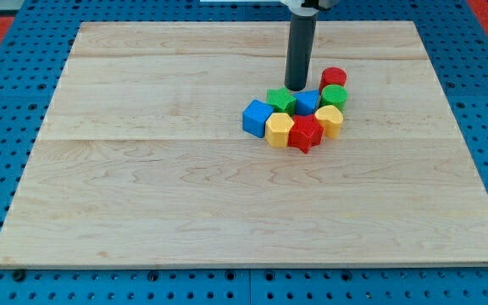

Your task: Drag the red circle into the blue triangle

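Note:
The red circle point(334, 77) sits at the upper right of a tight cluster of blocks right of the board's centre. The blue triangle point(308, 102) lies just below and left of it, in the cluster's middle. My tip point(296, 87) stands at the cluster's top edge, left of the red circle and just above the blue triangle, between it and the green star point(280, 101). The rod rises straight up out of the view's top.
A green circle point(335, 95) sits below the red circle. A blue cube point(258, 117), a yellow hexagon point(279, 130), a red star point(304, 133) and a yellow block point(329, 120) form the cluster's lower row. The wooden board point(142, 195) lies on blue pegboard.

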You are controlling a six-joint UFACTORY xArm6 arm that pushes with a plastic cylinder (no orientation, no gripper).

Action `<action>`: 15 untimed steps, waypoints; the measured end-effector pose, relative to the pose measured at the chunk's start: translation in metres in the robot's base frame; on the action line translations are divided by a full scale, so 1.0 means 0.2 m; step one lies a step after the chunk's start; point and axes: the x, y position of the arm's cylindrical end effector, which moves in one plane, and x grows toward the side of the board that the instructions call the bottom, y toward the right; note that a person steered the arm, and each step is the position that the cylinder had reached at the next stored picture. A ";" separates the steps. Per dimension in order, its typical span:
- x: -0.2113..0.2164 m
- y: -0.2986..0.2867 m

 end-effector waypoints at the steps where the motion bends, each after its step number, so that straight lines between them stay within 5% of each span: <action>1: 0.06 -0.06; 5: 0.00 0.01; 8: 0.17 0.03; 11: -0.35 0.05; 13: -0.19 0.62; 15: -0.14 0.20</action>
